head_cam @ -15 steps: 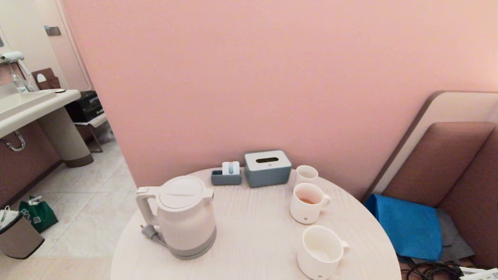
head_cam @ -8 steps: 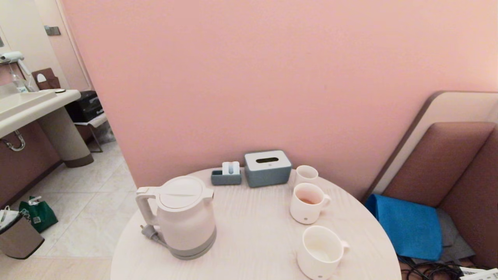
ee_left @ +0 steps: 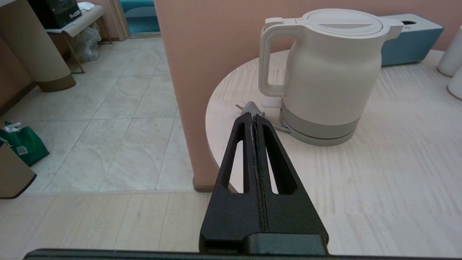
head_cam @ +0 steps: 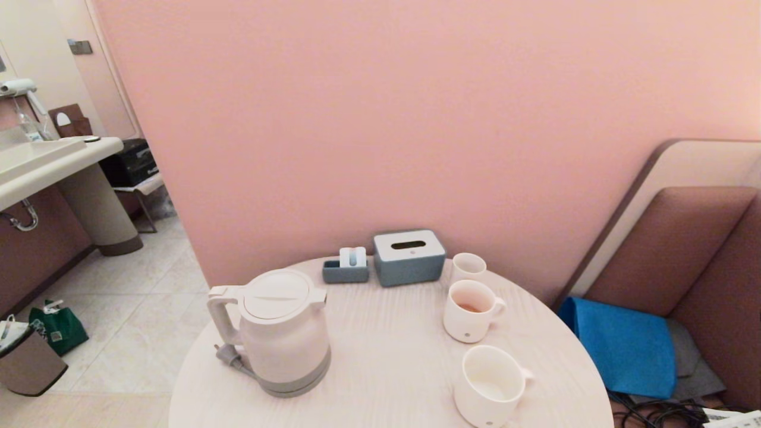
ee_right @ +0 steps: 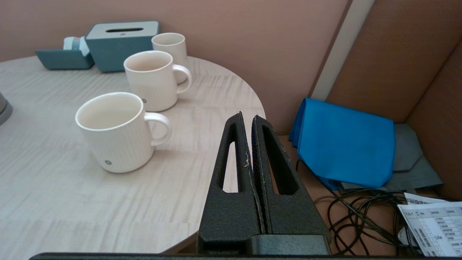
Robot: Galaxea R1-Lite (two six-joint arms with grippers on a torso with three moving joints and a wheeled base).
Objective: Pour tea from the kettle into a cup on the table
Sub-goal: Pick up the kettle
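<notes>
The white kettle (head_cam: 279, 330) stands upright on the left of the round table (head_cam: 386, 362), lid closed, handle turned left, grey plug (head_cam: 229, 355) beside its base. Two white mugs stand on the right. The far mug (head_cam: 469, 310) holds a little reddish-brown tea (head_cam: 469, 307); the near mug (head_cam: 490, 385) looks empty. Neither gripper shows in the head view. My left gripper (ee_left: 252, 116) is shut and empty, held short of the kettle (ee_left: 325, 72), its tips over the plug (ee_left: 249, 107). Shut and empty too, my right gripper (ee_right: 247, 117) hangs off the table's right edge, beside the near mug (ee_right: 113, 131).
A small handleless white cup (head_cam: 468, 266), a blue-grey tissue box (head_cam: 409, 257) and a small blue tray (head_cam: 345, 268) line the back of the table by the pink wall. To the right lie a blue cloth (head_cam: 621, 345), cables (ee_right: 361, 216) and a padded bench.
</notes>
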